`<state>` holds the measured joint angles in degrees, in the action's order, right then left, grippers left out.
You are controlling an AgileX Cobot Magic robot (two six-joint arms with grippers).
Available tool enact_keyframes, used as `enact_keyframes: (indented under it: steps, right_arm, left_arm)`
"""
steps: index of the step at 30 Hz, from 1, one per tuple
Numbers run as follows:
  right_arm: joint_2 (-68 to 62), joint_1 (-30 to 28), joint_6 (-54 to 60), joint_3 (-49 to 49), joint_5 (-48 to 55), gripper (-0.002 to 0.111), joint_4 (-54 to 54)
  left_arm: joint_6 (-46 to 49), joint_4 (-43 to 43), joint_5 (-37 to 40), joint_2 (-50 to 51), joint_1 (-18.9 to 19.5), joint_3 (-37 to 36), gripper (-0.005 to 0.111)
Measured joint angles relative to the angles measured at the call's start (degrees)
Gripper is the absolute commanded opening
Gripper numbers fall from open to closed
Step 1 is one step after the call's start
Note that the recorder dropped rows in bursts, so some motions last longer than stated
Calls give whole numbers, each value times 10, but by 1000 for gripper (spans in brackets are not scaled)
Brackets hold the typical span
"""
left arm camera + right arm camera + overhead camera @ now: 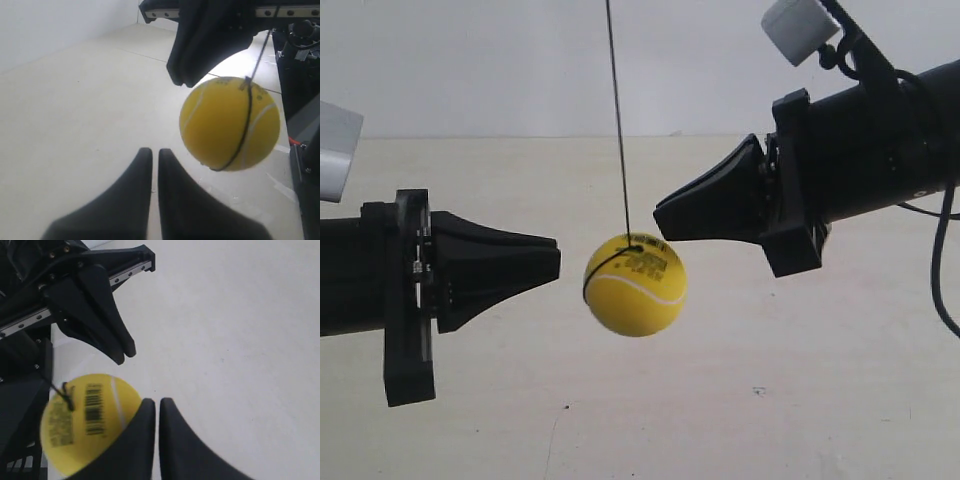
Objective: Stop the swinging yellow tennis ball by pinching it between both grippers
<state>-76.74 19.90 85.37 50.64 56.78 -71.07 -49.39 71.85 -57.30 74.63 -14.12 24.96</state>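
**Q:** While the pale surface (770, 400) lies far below, where does the task's object sit relative to the arms?
**A:** Between them, touching neither. The arm at the exterior view's left lies level, its tip just beside the yellow tennis ball (635, 285). The arm at the exterior view's right sits higher and tilts down toward the ball's top.

**Q:** Jaw state?
**A:** The same for the left gripper (154, 152) and the right gripper (157, 402). The fingers are pressed almost together with only a thin slit between them, and they hold nothing. Each gripper therefore presents a single blunt wedge.

**Q:** How is the pinch best made?
**A:** Judging by this geometry, the higher tip should drop to the ball's midline. Both tips should then close in along one line through the ball's centre. An off-centre push would likely roll the ball aside.

**Q:** Materials, largest first?
**A:** The surface is matte and off-white. The wedges are matte black, smooth and tapering. The sphere is bright yellow and hangs from a thin black string (617, 120). A small barcode label (94, 410) sits beside a curved white seam (117, 399).
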Motion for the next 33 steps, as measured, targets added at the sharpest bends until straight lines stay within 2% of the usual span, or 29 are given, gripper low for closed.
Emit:
enact_keyframes:
  steps: [19,25,33]
  right_arm:
    - [0,0,-5,0,32,0,18]
    - [0,1,-34,0,-25,0,53]
    - [1,1,-44,0,-23,0,81]
  left_arm:
    - [-39,35,-48,12,0,1,5]
    - [-39,35,-48,12,0,1,5]
    - [-39,35,-48,12,0,1,5]
